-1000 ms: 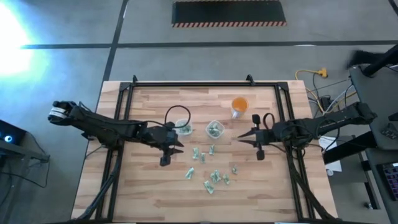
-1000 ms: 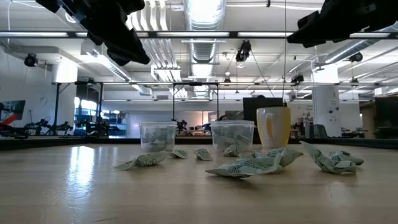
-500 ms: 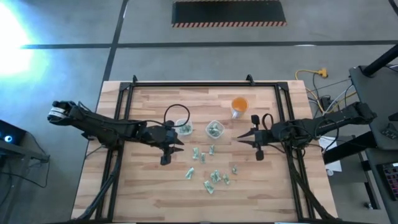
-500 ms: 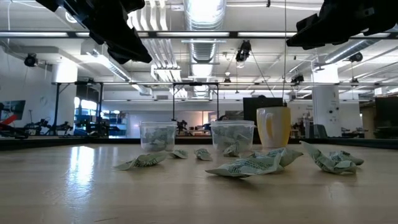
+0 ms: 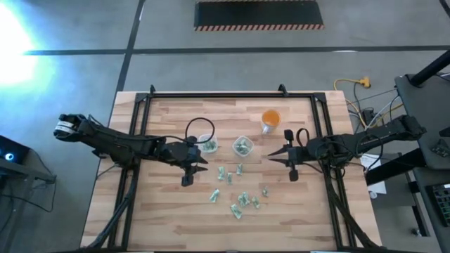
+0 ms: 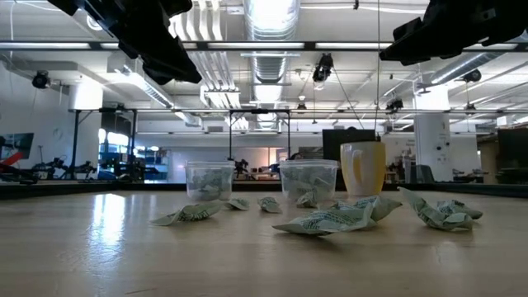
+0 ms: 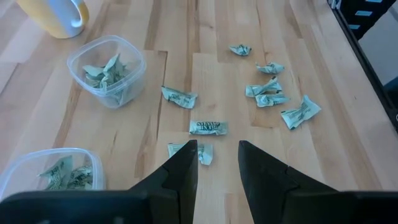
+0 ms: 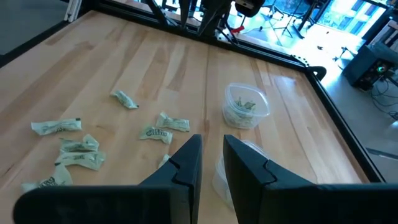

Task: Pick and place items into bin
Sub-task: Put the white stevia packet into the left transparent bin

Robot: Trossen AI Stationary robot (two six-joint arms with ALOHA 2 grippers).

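Across the middle of the scene lies the wooden bench (image 5: 169,211), planked and framed in black. Over its left half hangs the left arm, its end effector (image 5: 188,171) raised above the wood beside the left clear cup, fingers (image 7: 181,171) parted with nothing between them. Opposite, over the right half, the right arm holds its end effector (image 5: 291,161) likewise aloft and released, its fingers (image 8: 186,163) a narrow gap apart and empty.

Near the far side of the bench stands an orange cup (image 5: 270,119), with its handle, just beyond the right-hand clear cup. Two clear plastic cups sit side by side toward the centre: the left clear cup (image 5: 207,145) and the right clear cup (image 5: 242,145), each holding a few crumpled green-and-white pieces.

The items (image 5: 239,200), small pale green-and-white wrappers, lie scattered loose on the bare wood on the near side of the two cups, between the two end effectors. In the low view they rest crumpled on the bench surface in front of the cups (image 6: 323,222), well below both arms.
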